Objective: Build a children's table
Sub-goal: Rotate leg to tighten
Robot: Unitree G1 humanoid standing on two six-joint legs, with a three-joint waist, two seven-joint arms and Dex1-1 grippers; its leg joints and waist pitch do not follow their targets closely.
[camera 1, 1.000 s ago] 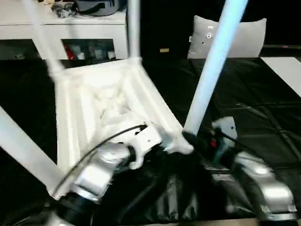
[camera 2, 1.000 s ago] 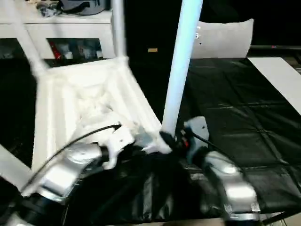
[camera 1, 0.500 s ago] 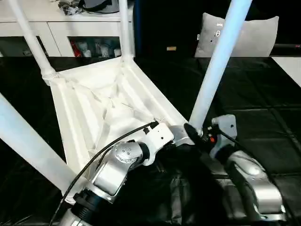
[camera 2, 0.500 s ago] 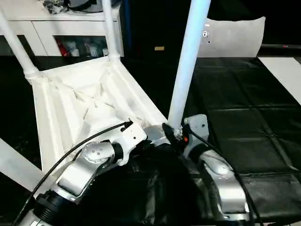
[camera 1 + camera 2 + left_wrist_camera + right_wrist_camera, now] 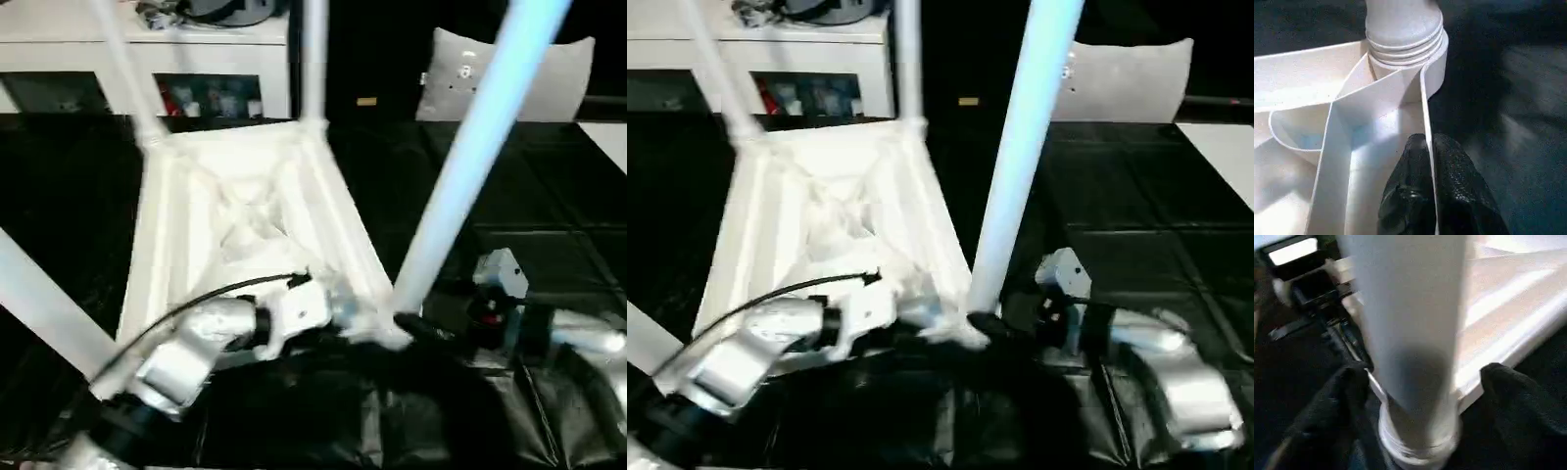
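Now the right gripper's (image 5: 1415,396) fingers (image 5: 1339,399) stand wide apart on either side of the nearest leg (image 5: 470,166), where half a second ago they were closed in around its base. Neither finger appears to touch the leg; gaps show on both sides in the right wrist view. That reads as a release: the leg stands by itself in its corner socket (image 5: 1405,34), but it is still being screwed in, and all four legs rise from the upturned children's table (image 5: 245,215).

The leg's threaded base sits between the right fingers and a little beyond their tips, with the tabletop's edge running away past the far finger.

The left gripper's (image 5: 1427,161) fingers (image 5: 1459,181) are together, clamped on the thin upright rim wall of the tabletop, one finger inside the rim and one outside. The same corner socket lies just ahead of those fingertips, along the rim. The black-covered surface (image 5: 549,196) lies under the table, on the outer side of the left fingers.

With all legs up, what comes next is gripping this leg again and turning it tighter.
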